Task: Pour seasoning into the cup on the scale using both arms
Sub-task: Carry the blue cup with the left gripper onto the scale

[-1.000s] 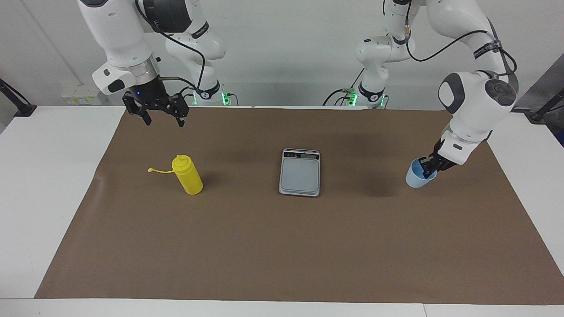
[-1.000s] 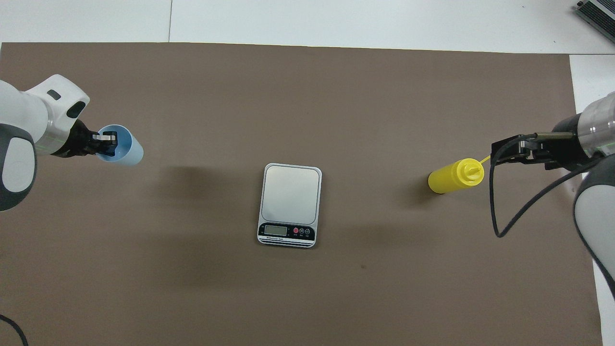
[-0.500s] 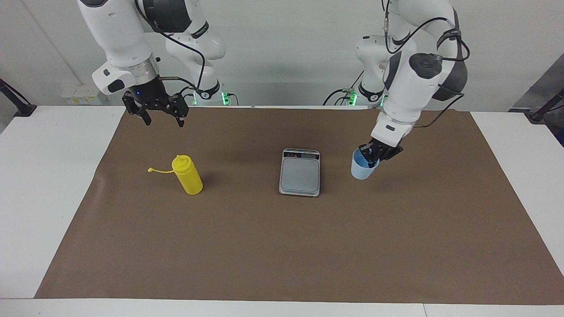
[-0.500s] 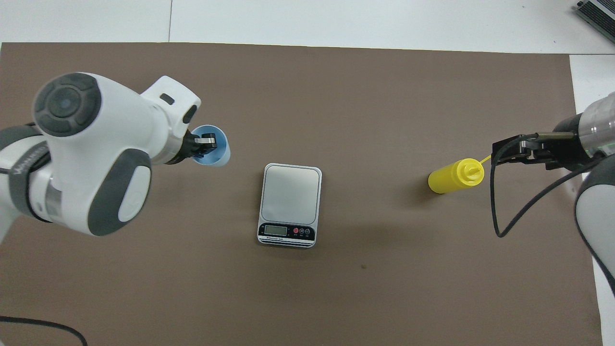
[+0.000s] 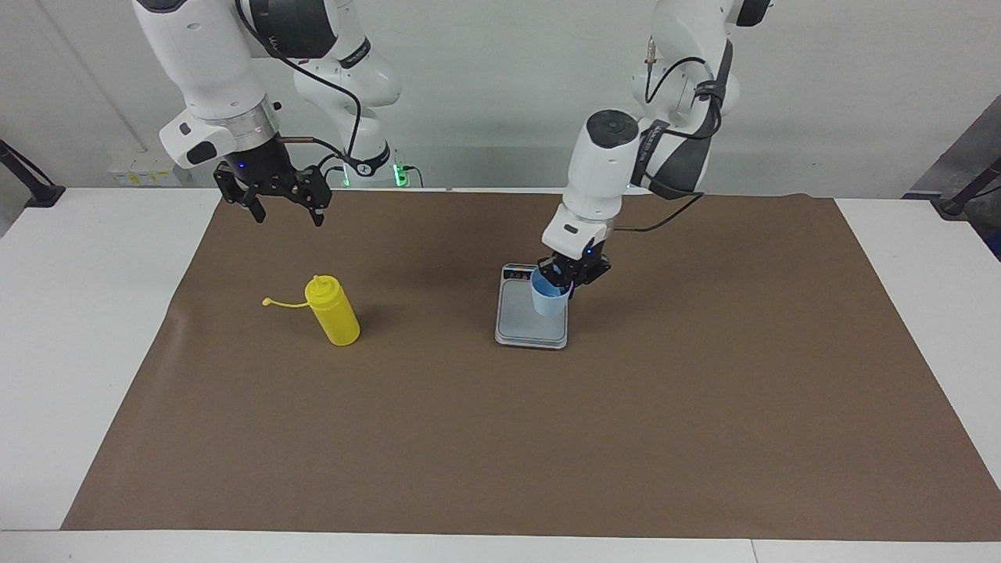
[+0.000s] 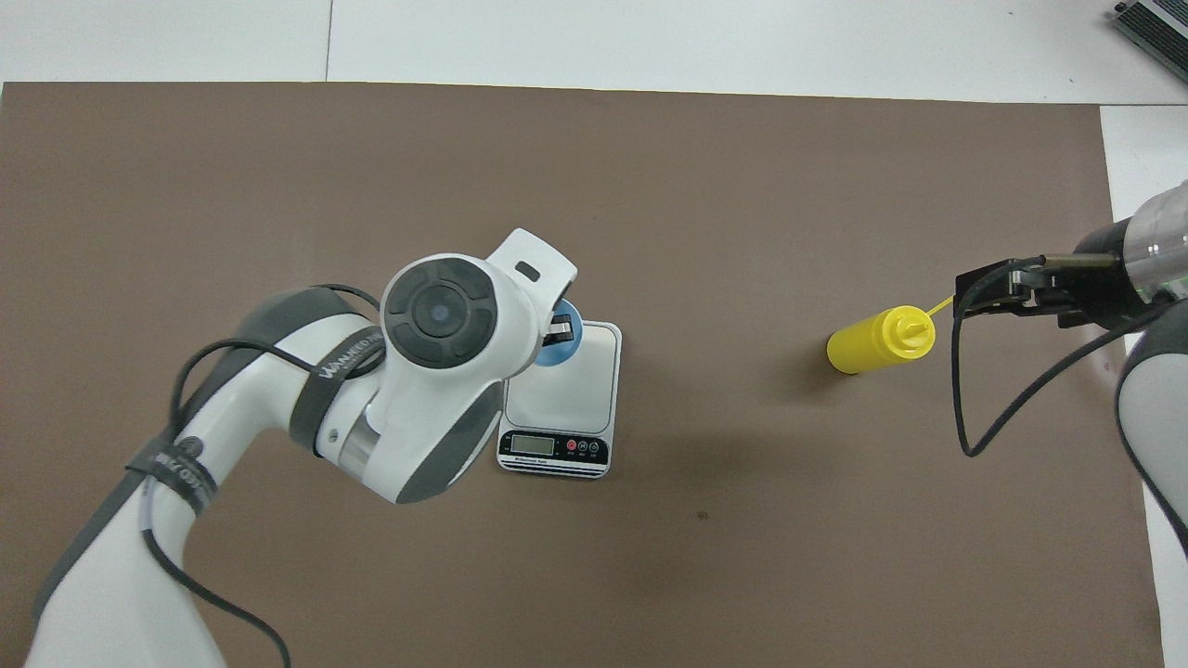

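Lighting evenly and brightly from above; casting soft, diffuse shadows on the brown mat [image 5: 500, 438] beside the yellow bottle [image 5: 334, 312] and under both arms; showing mild sheen on the scale [image 6: 562, 375] platform; staying sharp throughout, without glare or noticeable edge distortion.

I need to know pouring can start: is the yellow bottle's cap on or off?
Off. The seasoning bottle stands upright with its nozzle bare; the cap dangles on its tether beside it.
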Robot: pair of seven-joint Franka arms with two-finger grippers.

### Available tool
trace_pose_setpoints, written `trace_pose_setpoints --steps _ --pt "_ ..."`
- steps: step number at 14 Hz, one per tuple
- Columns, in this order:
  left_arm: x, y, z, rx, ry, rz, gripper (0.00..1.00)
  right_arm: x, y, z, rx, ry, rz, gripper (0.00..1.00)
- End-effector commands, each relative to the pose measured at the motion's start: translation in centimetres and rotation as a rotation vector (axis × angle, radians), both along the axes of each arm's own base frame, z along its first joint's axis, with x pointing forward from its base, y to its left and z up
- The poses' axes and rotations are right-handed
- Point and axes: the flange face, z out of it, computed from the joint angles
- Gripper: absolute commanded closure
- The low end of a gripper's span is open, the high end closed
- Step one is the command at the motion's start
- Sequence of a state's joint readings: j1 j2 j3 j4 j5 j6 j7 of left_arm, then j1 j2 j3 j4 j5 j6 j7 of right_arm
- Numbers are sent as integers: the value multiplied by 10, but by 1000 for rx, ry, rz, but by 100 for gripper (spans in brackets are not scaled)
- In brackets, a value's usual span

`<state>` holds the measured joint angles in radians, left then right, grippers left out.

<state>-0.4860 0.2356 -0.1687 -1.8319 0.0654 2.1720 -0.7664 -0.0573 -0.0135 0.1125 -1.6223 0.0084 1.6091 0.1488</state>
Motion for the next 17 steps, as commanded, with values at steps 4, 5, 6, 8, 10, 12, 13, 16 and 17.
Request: trace_pose_setpoints --steps 4,5,6,8,10,12,13,16,17 --pt "-12 -8 -37 21 -14 -8 100 -1 -1 -3 2 0 18 0" --pt "-12 -8 -38 25 -15 -11 100 -1 -1 -2 1 -3 20 0" --pt "-13 -7 -42 29 -12 -14 100 -1 0 -2 2 -6 21 0" --pt "-13 -7 -44 20 -23 -14 100 0 0 -2 2 -9 23 0" --pt "-14 -6 -48 16 -26 -14 100 0 0 -3 5 -10 45 0" --pt "-14 -6 -50 10 -32 -16 100 0 -3 -6 4 -19 88 0" --pt "-16 -5 -53 12 -29 -17 100 0 -3 -6 4 -20 103 0" --pt "-13 -4 -51 10 -33 -17 1 0 -4 -6 3 -30 132 0" --pt "-11 -3 -47 15 -32 -12 0 0 -4 -9 2 -28 152 0"
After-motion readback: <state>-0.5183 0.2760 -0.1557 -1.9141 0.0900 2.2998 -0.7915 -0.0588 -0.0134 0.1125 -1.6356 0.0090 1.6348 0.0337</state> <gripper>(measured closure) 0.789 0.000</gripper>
